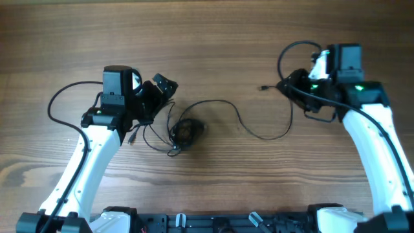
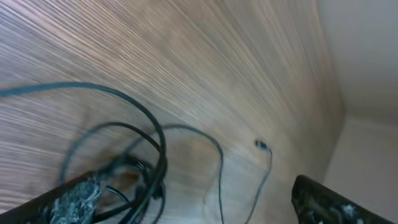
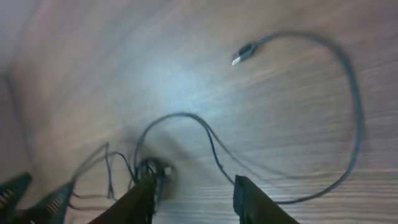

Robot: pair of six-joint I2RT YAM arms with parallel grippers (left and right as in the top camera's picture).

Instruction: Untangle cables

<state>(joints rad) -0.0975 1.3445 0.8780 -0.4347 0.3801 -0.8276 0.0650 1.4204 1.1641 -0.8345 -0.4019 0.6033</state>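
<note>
Overhead view: cables (image 1: pixel 185 131) are lying bunched just near-right of the left gripper (image 1: pixel 162 90), its jaws standing wide apart. One strand is trailing right toward the right gripper (image 3: pixel 196 198), whose jaws are standing parted and empty.

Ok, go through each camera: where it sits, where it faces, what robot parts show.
Overhead: above the table, looking straight down; left arm and right arm show.
Left wrist: on the left arm, facing across the table; left gripper at bottom corners.
Right wrist: on the right arm, facing the tangle; right gripper at bottom.
Shared: both wrist views show one plug.
</note>
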